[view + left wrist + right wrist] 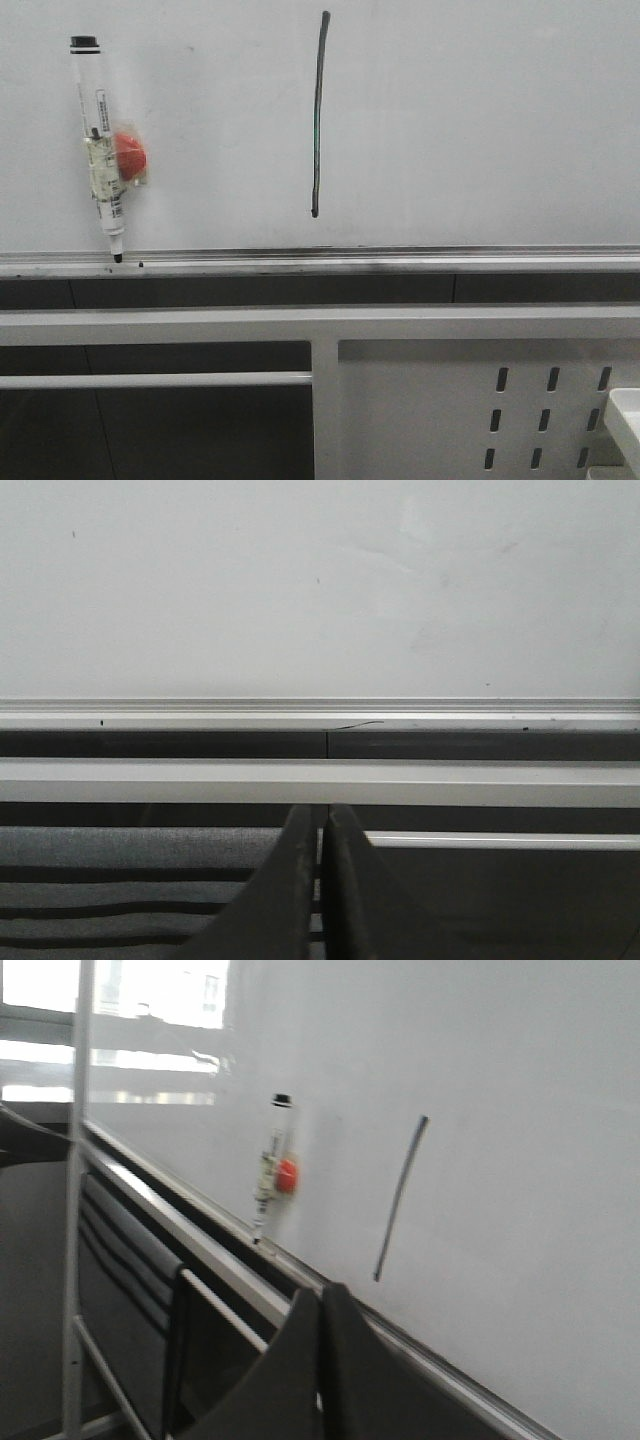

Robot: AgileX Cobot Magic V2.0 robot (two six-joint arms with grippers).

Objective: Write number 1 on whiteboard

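Note:
The whiteboard fills the upper front view, with a silver rail along its lower edge. The number 1 is a long thin black stroke near the board's middle; it also shows in the right wrist view. A white marker with a black cap and a red magnet hangs on the board at the left, its tip at the rail; it also shows in the right wrist view. My left gripper is shut and empty, below the rail. My right gripper is shut and empty, away from the board. Neither gripper shows in the front view.
A white metal frame runs below the board, with a perforated panel at the lower right and a thin crossbar at the lower left. A white upright post stands at the left of the right wrist view.

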